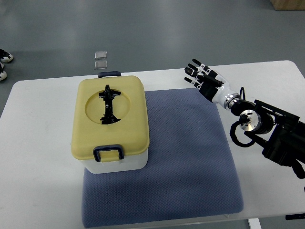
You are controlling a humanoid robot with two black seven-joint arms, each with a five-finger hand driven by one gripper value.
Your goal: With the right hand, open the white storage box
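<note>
The right robot hand (199,74), fingers spread, hovered apart from the storage box (110,125); reaching its apparently latched lid was still to come.

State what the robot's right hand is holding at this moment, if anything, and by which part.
Nothing. The right hand is open above the table, apart from the storage box.

blue mat (190,157), white table (38,157), shoes (4,64)

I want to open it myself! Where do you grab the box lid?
Probably the black handle lying flat in the round dip of the yellow lid; come from straight above. The right hand is open, off to the side. The blue clips look shut.
</note>
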